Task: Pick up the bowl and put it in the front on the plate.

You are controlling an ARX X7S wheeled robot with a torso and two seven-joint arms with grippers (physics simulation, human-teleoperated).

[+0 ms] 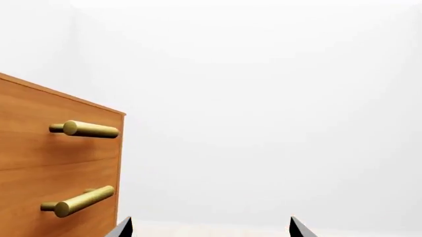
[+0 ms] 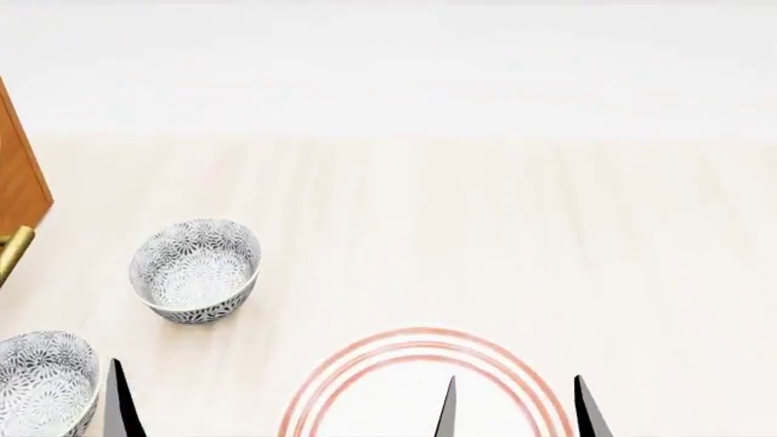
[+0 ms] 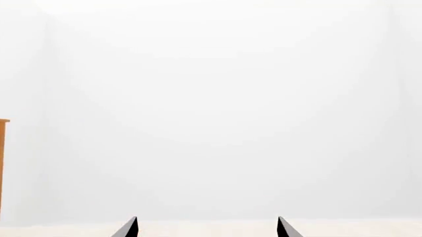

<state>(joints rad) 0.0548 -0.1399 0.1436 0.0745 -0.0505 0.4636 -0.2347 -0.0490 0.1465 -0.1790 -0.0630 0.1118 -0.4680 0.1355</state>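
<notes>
Two identical white bowls with a grey-blue flower pattern stand on the pale wooden table. One bowl (image 2: 195,270) sits left of centre, and the second bowl (image 2: 43,382) is cut off at the near left corner. The plate (image 2: 419,335), white with red rings, lies at the near edge, partly out of frame. My right gripper (image 2: 516,405) hovers open over the plate, holding nothing. Of my left gripper (image 1: 209,228), also open and holding nothing, one fingertip (image 2: 118,405) shows beside the near-left bowl. Both wrist views show a blank white wall and, at the left, part of the wooden drawer cabinet beyond the fingertips.
A wooden drawer cabinet (image 1: 59,163) with brass bar handles (image 1: 89,129) stands at the left; its corner (image 2: 18,173) shows in the head view. The pale tabletop (image 2: 510,228) stretches back to a white wall.
</notes>
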